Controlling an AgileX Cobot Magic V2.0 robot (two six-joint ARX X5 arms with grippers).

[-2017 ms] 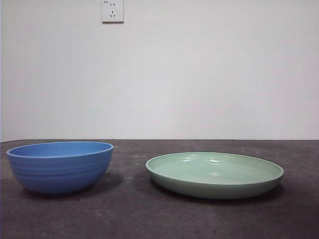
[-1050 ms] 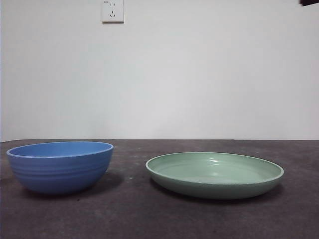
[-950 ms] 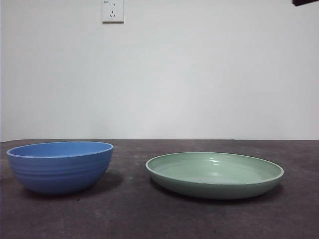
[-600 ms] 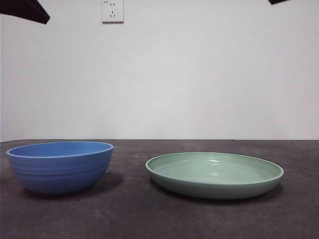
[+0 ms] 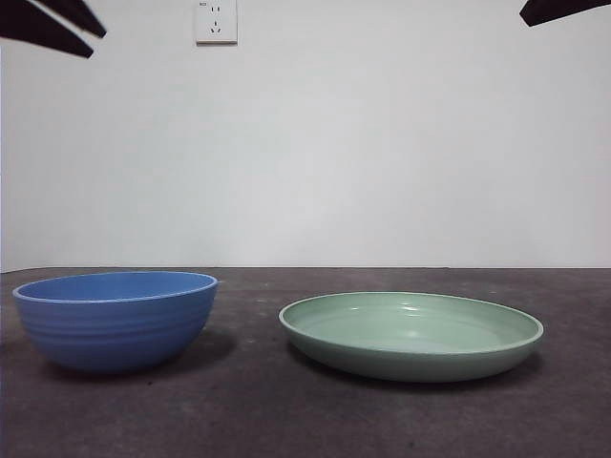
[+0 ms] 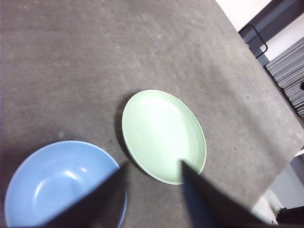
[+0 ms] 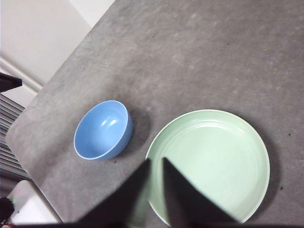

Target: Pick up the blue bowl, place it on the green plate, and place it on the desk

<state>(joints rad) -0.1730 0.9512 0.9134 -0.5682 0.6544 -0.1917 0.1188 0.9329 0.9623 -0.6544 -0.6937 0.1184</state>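
Note:
The blue bowl (image 5: 115, 320) stands upright on the desk (image 5: 248, 420) at the left. The green plate (image 5: 410, 334) lies to its right, a short gap between them. Both are empty. My left gripper (image 6: 153, 164) is open and empty, high up on the left, the bowl's side; it shows as black tips at the front view's top left corner (image 5: 52, 24). My right gripper (image 7: 156, 161) hangs high up by the plate's (image 7: 213, 161) side away from the bowl, its jaws nearly together with a thin slit; it shows at the top right corner (image 5: 563, 10).
A white wall with a power socket (image 5: 216, 21) stands behind the desk. The desk's edges (image 6: 266, 85) show in both wrist views, with dark frame parts and stacked grey slats beyond them.
Black gripper tips have come into the front view's top corners: first the one at top right, then the one at top left, both now lower. Bowl and plate have not moved.

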